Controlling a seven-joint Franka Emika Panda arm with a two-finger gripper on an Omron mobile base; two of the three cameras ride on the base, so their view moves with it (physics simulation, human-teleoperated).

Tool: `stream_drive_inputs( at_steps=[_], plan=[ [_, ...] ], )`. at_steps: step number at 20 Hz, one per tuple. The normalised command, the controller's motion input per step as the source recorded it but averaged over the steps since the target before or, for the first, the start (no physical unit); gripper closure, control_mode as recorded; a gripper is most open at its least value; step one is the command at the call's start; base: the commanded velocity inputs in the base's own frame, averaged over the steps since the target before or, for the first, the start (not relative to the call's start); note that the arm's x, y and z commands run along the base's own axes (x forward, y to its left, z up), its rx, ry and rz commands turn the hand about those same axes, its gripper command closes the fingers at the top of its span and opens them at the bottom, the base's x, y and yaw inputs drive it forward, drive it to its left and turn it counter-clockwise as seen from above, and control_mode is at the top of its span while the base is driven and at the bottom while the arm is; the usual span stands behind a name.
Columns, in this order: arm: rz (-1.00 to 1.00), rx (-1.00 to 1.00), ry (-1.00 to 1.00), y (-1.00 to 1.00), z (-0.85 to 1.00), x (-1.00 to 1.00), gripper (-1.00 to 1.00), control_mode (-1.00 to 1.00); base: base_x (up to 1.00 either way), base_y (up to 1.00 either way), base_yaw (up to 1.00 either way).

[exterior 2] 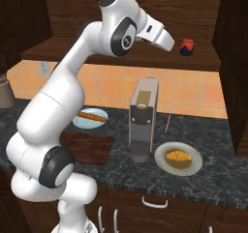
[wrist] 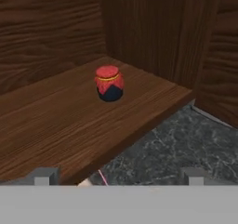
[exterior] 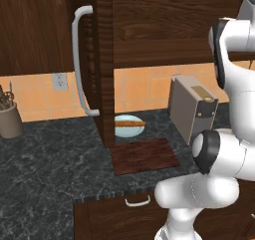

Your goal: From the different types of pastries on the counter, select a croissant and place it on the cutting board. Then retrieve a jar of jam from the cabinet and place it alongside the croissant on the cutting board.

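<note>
**Open gripper lined up on the jam jar in the cabinet**

The cabinet [exterior 2: 145, 58] stands open, its door [exterior: 102, 60] with the pale bar handle [exterior: 78, 60] swung out on the left. Below it runs the dark marbled counter [exterior 2: 213, 171], with the reddish-brown cutting board [exterior 2: 89, 147] near its front edge, bare on top. To the right of a grey coffee machine [exterior 2: 143, 123], the golden croissant [exterior 2: 177, 156] lies on a pale plate [exterior 2: 193, 167], well apart from the board; the brown stick-shaped pastry [exterior 2: 92, 115] lies on a light blue plate [exterior 2: 80, 123] at the far left.

The gripper [wrist: 118, 175] hangs at shelf height, fingertips [wrist: 44, 175] spread wide with nothing between them, near the jar but not touching it.

The jar of jam [wrist: 109, 82] sits upright on the cabinet shelf [wrist: 56, 125], towards its right end. It looks small, rigid and light, probably smooth-sided and prone to slip or tip. Its red cloth-like cap seems soft, though the view is coarse. The dark lower body, gripped squarely across its widest part, seems the surest hold.
</note>
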Motion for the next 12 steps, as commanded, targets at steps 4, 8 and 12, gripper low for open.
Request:
stream_drive_inputs(
  at_steps=[4, 8, 12],
  plan=[
    [0.00, -0.07, 0.00, -0.25, -0.15, 0.49, -1.00, -1.00, 0.00, 0.00, 0.00],
    [0.00, -0.02, 0.00, -0.21, 0.03, 0.41, -1.00, -1.00, 0.00, 0.00, 0.00],
    [0.00, -0.02, -0.01, -0.31, 0.00, 0.36, -1.00, -1.00, 0.00, 0.00, 0.00]
  ],
)
